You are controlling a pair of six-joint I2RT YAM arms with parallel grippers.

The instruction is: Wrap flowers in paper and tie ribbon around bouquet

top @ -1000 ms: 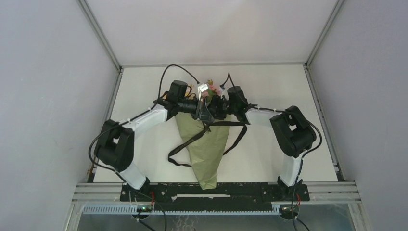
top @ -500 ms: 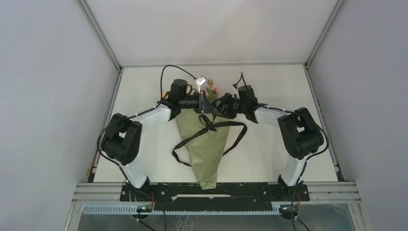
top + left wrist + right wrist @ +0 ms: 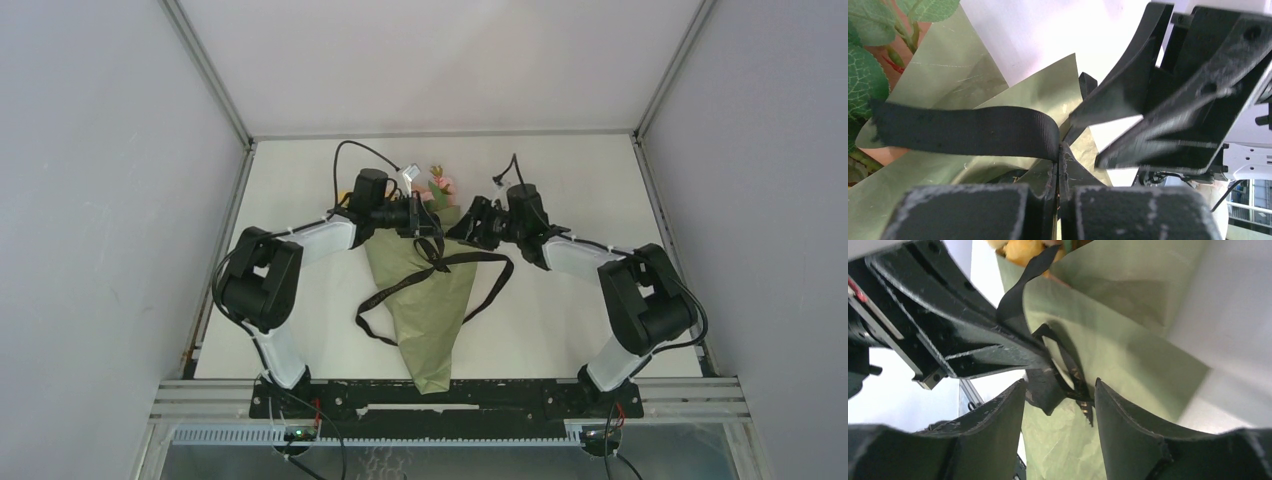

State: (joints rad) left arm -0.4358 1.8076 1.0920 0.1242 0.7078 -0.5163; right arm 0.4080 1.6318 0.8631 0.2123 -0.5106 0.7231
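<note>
The bouquet [image 3: 430, 310] lies on the table as an olive green paper [image 3: 1128, 355] cone, its tip toward the arms. Flowers [image 3: 440, 186] poke out of its far end, and a yellow bloom [image 3: 1023, 247] shows in the right wrist view. The black ribbon [image 3: 440, 256] crosses the cone's upper part and trails in loops to both sides. My left gripper [image 3: 1060, 150] is shut on a ribbon [image 3: 963, 131] end above the cone's mouth. My right gripper [image 3: 1060, 390] stands open just right of it, with a short ribbon [image 3: 1044, 386] tail hanging between its fingertips, not clamped.
The white table [image 3: 580, 190] is bounded by grey walls at the left, right and back. A black cable [image 3: 345, 160] arches over the left wrist. The metal rail [image 3: 450, 398] with both arm bases runs along the near edge.
My right gripper has shifted slightly to the right, still at the cone's mouth. My left gripper, still shut on the ribbon, has shifted farther back.
</note>
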